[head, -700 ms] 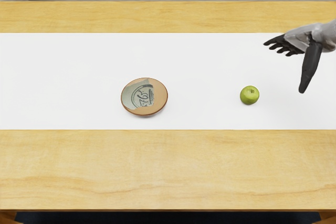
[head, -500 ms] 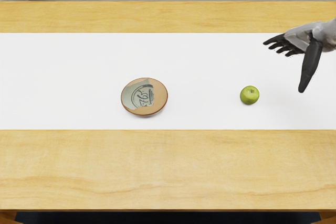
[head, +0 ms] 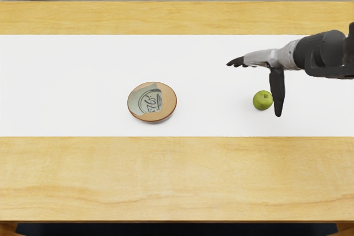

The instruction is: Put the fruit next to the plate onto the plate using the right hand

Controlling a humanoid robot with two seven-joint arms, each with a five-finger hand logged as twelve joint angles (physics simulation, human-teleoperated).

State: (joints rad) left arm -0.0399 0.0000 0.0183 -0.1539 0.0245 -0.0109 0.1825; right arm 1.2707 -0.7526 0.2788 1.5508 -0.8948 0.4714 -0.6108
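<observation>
Patterned plate [head: 152,101] left of centre on the bench [head: 166,181], on its white strip [head: 66,81]. Green apple [head: 263,100] well to the right of it, resting on the strip. Right robot hand [head: 264,59] just behind the apple: fingers [head: 237,62] stretched flat leftward, thumb [head: 276,92] hanging beside apple's right edge. Wide open, gripping nothing.
</observation>
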